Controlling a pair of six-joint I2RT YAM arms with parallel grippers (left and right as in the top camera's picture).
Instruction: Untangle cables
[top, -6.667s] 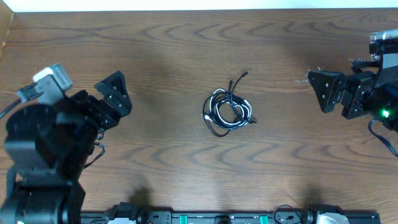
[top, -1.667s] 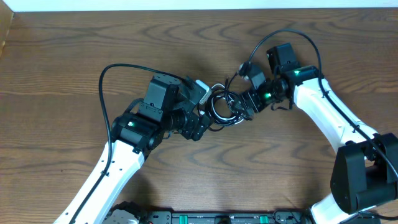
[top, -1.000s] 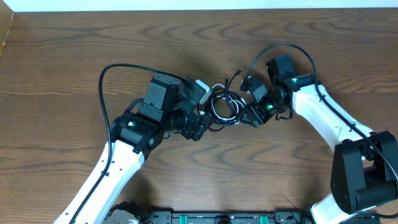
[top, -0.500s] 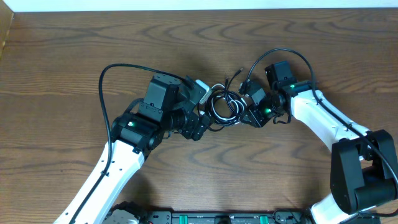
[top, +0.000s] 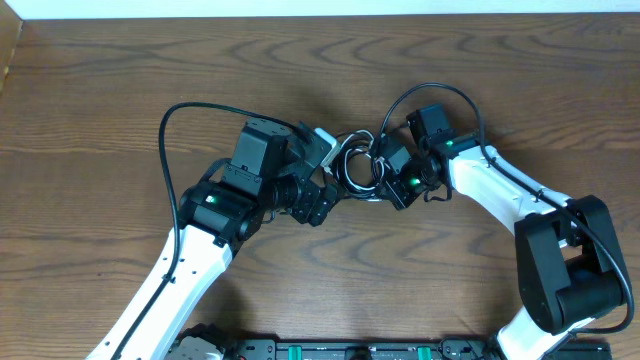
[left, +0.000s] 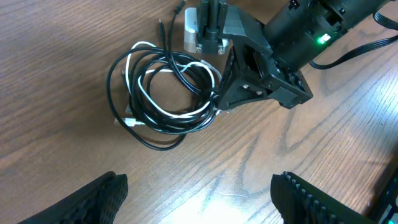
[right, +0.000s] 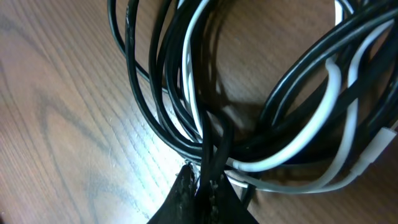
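The cables, thin black cords and a white one, lie coiled together on the table between my two arms. My right gripper is at the bundle's right edge. In the right wrist view it is shut on a black cable that runs up between the fingertips, with the white cable looping just beyond. My left gripper sits at the bundle's lower left, open. In the left wrist view its fingers stand wide apart with bare wood between them, short of the cables and the right gripper.
The wooden table stretches out on all sides. A white wall edge runs along the far side. The arms' own thick black cables arch above the left and right arms.
My right gripper has gone from open to shut on a black cable and shifted a little left into the bundle. The left arm has moved down toward the bundle.
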